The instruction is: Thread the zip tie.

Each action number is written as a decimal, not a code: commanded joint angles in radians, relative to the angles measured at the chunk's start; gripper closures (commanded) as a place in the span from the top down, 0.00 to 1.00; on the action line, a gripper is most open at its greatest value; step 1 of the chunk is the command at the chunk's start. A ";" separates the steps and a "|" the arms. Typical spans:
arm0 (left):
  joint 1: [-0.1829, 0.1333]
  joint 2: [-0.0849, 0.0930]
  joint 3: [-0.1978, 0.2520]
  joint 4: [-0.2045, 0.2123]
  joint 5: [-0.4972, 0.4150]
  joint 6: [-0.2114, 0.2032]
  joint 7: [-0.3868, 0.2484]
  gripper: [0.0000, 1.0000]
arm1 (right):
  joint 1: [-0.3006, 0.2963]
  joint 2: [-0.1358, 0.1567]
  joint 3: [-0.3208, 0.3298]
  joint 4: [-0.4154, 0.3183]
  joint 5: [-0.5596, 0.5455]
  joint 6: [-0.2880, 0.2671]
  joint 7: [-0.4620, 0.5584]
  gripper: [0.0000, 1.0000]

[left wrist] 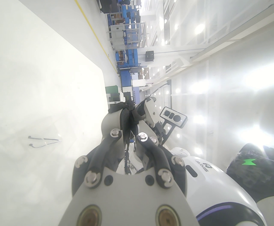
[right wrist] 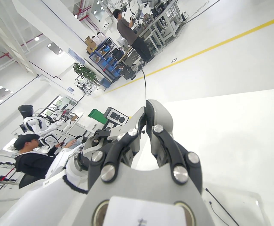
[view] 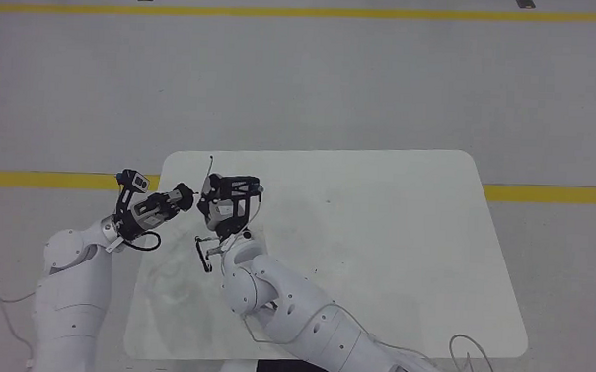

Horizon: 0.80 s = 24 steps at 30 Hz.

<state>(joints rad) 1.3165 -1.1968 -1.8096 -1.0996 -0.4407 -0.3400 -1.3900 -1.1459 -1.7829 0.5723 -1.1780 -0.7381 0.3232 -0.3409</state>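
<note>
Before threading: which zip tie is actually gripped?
The zip tie clamped upright in the right pincer; the spare ties lie flat below, ungripped.

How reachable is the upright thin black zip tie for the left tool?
Probably yes: the thin black zip tie stands clear above the shut right tool, with the left tool close beside.

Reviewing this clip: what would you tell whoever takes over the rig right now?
Right gripper: shut on the zip tie, tail sticking out past the fingertips.
Left gripper: shut, close beside the right one above the table; what it pinches is unclear.
Spare zip ties lie on the table.
Done: tie lifted.
Left: no threaded loop visible; feed the tail through the head.
</note>
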 commanded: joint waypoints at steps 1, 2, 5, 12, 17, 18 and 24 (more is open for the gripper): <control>0.000 0.000 0.000 0.000 0.000 0.000 0.000 0.00 | 0.000 0.000 -0.001 0.001 -0.001 0.000 -0.003 0.00; 0.000 0.000 0.000 0.000 0.000 0.000 0.000 0.00 | 0.001 -0.001 -0.002 0.003 -0.002 -0.001 -0.006 0.00; 0.000 0.000 0.000 0.000 0.000 0.000 0.000 0.00 | 0.005 -0.002 -0.005 0.010 0.000 -0.003 -0.012 0.00; 0.000 0.000 0.000 0.000 0.000 0.000 0.000 0.00 | 0.031 -0.014 -0.020 0.052 0.021 -0.013 -0.036 0.00; 0.000 0.000 0.000 0.000 0.000 0.000 0.000 0.00 | 0.052 -0.023 -0.032 0.091 0.048 -0.020 -0.053 0.00; 0.000 0.000 0.000 0.000 0.000 0.000 0.000 0.00 | 0.056 -0.025 -0.035 0.096 0.051 -0.022 -0.055 0.00; 0.000 0.000 0.000 0.000 0.000 0.000 0.000 0.00 | 0.058 -0.025 -0.039 0.101 0.052 -0.024 -0.058 0.00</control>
<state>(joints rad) 1.3165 -1.1968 -1.8096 -1.0996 -0.4407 -0.3400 -1.3900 -1.0875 -1.8083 0.5337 -1.0771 -0.6863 0.2989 -0.3985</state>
